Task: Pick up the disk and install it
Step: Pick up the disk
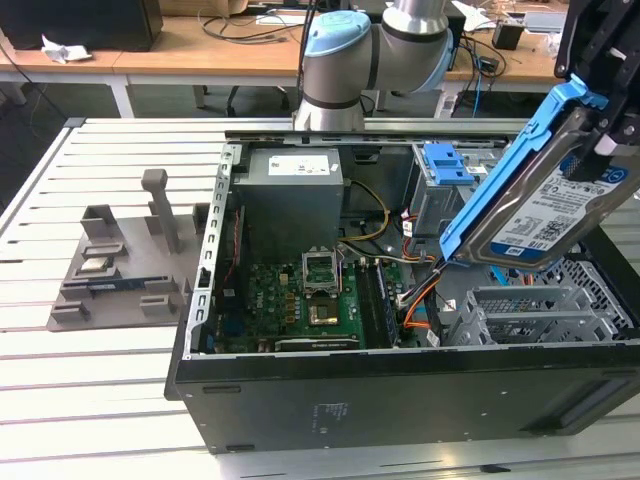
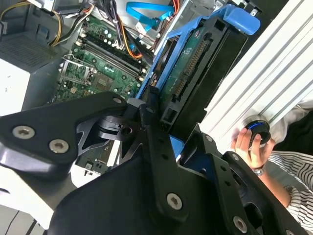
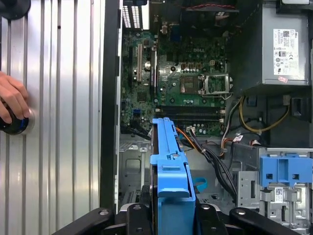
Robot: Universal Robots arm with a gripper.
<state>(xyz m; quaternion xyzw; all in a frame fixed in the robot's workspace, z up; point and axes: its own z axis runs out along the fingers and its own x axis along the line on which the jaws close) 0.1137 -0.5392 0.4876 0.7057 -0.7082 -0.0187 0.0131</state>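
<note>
The disk (image 1: 560, 215), a silver drive with a white-and-blue label in a blue carrier, hangs tilted above the open computer case (image 1: 400, 400) at the exterior view's right. My gripper (image 1: 602, 115) comes down from the top right and is shut on the disk's upper end. In the second wrist view the disk (image 2: 195, 73) shows its green circuit side, clamped between the black fingers (image 2: 154, 129). In the first wrist view the disk (image 3: 168, 161) is seen edge-on, over the case's metal drive bay (image 3: 132, 166).
Inside the case lie the motherboard (image 1: 300, 300), a grey power-supply box (image 1: 295, 200), orange cables (image 1: 425, 290), a blue latch (image 1: 450, 160) and metal drive cages (image 1: 530, 315). A grey fixture (image 1: 120, 260) stands at the exterior view's left. A person's hand (image 3: 12, 105) rests on a black knob beside the case.
</note>
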